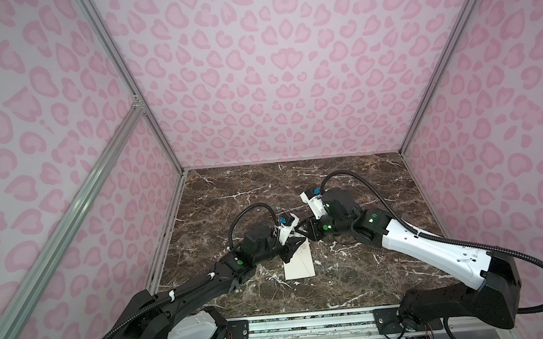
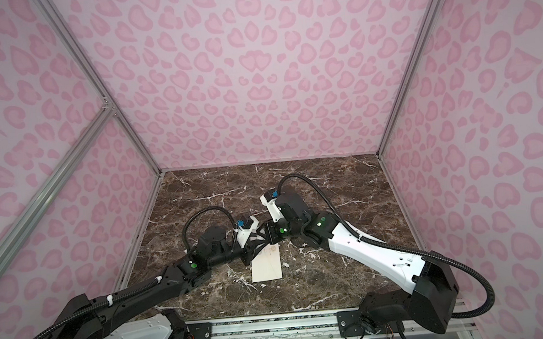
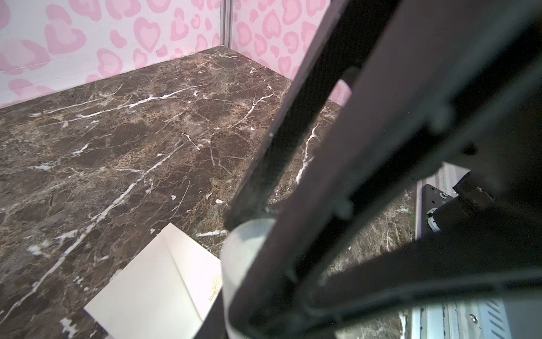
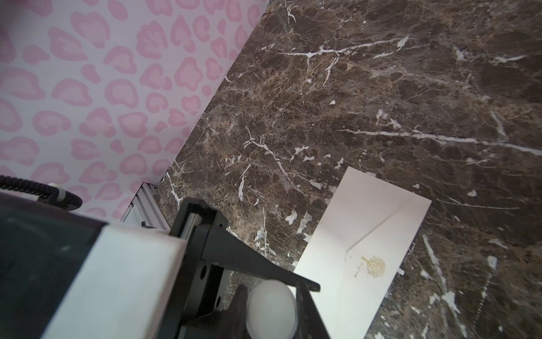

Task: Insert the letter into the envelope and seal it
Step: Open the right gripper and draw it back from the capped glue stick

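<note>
Marble bench, pink walls. Envelope flat, flap folded down, long axis running away from robot; letter not in view. Left tool and right tool meet above its far end, both clenched on stick; left nearer

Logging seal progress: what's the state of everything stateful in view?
envelope: flat on table, flap folded down, seal unclear.
letter: not visible.
left gripper: shut on white stick.
right gripper: shut on white stick.
white stick: held between both grippers.
</note>
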Robot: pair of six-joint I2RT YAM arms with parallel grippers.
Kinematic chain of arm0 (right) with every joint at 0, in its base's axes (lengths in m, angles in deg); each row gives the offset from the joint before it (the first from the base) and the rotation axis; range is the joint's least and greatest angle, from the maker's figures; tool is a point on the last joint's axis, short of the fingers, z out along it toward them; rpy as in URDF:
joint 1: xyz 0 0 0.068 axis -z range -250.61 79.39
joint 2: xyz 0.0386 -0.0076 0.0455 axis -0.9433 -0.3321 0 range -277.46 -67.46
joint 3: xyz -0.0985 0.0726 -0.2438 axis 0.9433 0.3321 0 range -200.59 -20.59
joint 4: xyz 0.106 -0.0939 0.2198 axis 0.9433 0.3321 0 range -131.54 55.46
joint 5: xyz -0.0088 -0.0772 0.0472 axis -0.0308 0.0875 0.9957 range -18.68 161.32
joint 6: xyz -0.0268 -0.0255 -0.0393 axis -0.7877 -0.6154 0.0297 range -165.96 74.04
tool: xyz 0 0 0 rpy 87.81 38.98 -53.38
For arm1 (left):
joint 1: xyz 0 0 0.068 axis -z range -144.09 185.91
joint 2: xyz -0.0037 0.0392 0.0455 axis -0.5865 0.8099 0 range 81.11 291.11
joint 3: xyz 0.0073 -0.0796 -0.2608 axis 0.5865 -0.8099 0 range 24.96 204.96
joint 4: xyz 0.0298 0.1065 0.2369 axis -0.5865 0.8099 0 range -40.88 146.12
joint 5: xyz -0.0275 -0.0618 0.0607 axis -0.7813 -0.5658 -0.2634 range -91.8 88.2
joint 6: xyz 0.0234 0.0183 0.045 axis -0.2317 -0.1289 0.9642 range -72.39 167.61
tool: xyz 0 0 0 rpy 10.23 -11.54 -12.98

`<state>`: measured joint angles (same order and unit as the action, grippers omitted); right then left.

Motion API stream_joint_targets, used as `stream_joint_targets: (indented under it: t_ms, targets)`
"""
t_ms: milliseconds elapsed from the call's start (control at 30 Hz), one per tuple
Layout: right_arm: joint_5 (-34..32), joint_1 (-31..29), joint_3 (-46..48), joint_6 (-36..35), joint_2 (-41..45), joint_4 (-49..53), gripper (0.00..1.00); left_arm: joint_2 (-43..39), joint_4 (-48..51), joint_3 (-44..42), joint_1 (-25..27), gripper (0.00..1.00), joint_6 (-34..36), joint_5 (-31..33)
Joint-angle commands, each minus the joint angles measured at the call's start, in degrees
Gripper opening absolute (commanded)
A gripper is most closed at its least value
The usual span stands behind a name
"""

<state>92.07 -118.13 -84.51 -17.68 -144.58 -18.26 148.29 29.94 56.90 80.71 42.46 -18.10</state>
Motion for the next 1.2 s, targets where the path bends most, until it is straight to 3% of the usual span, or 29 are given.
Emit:
stream_joint_targets:
  t_ms: [0,200,700,1167]
  targets:
    - [5.34,-0.72,-0.09,0.09,-0.51,11.02,0.21,-0.73,-20.91,0.18,-0.06,0.04,0.84,0.56]
    - [3.62,0.19,-2.76,-1.69,0.41,13.02,0.31,0.53,-23.62,-2.65,-0.08,0.04,0.74,-0.50]
    - [4.21,5.32,-6.56,-2.36,5.61,13.27,0.45,1.81,-23.27,-4.10,-0.02,0.04,1.54,-1.17]
    - [6.12,5.60,-7.95,-0.76,2.76,10.47,0.48,3.05,-23.45,-3.50,1.02,0.04,1.98,-1.37]
